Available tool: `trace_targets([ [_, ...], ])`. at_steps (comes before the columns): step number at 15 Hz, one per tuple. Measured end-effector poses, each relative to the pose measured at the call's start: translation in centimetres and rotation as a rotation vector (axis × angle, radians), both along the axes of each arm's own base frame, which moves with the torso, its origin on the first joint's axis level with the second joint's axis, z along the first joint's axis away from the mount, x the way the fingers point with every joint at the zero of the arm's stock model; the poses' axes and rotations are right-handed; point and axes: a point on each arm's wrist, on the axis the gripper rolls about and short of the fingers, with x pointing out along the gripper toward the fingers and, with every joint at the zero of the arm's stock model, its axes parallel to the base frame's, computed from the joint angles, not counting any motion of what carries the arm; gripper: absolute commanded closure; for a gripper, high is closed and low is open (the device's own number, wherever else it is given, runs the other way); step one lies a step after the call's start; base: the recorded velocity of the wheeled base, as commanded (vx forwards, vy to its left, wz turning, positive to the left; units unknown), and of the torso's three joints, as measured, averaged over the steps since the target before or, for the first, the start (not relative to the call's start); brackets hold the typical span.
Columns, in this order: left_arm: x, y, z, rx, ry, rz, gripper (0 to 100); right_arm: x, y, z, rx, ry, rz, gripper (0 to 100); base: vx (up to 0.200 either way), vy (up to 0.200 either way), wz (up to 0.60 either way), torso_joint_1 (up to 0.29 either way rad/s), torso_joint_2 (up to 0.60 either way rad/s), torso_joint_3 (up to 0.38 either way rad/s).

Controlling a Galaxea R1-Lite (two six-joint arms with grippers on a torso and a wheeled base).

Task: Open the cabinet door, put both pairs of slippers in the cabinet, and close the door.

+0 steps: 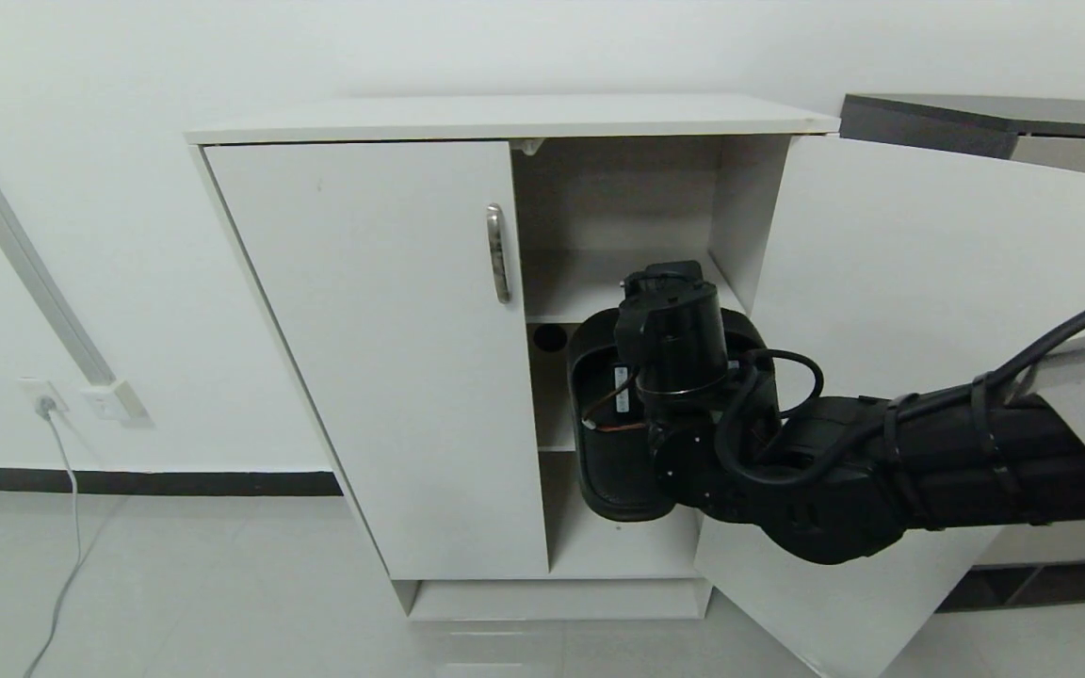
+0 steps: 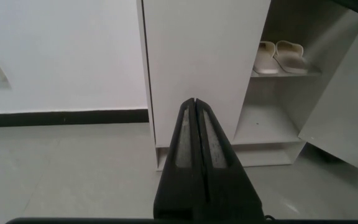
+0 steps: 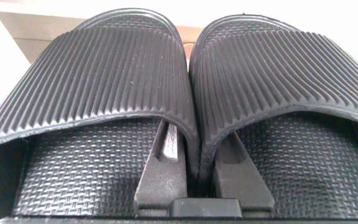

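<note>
at the open right half of the cabinet (image 1: 505, 118), the right gripper (image 3: 194, 149) holds the black slippers (image 1: 604, 461) as a pair. one finger (image 3: 169, 146) sits inside each slipper, and together they pinch the two adjoining side walls. in the head view the pair hangs steeply tilted at the cabinet mouth, across the middle and lower compartments, with the right door (image 1: 919, 245) swung wide and the left door (image 1: 382, 358) shut. the beige slippers (image 2: 283, 56) already lie side by side on a shelf inside. the left gripper (image 2: 195, 124) is closed on nothing and hangs well back from the cabinet.

step in hand, as judged: placing the second pair.
- choose a compartment not taken by the beige pair. which shelf the black pair is nearest cannot be told for sure.
- level the soles before insertion, or the low end is likely to catch a shelf edge.
- carry the pair well past the front edge, so the door can close.
- lower until the soles rest, then release. the grip on two walls is narrow, and an early release could drop one slipper askew.
- withdraw straight back, clear of the right door.
</note>
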Motion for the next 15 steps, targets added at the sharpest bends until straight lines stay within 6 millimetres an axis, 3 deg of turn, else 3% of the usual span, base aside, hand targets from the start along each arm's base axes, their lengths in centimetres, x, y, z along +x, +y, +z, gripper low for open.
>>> trace_targets([
  [15, 0.00, 0.00, -0.01, 0.000, 0.001, 0.000, 100, -0.04, -0.20, -0.24, -0.006, 0.006, -0.003, 100, 0.200, 0.000, 0.00, 0.001, 0.00, 0.004],
])
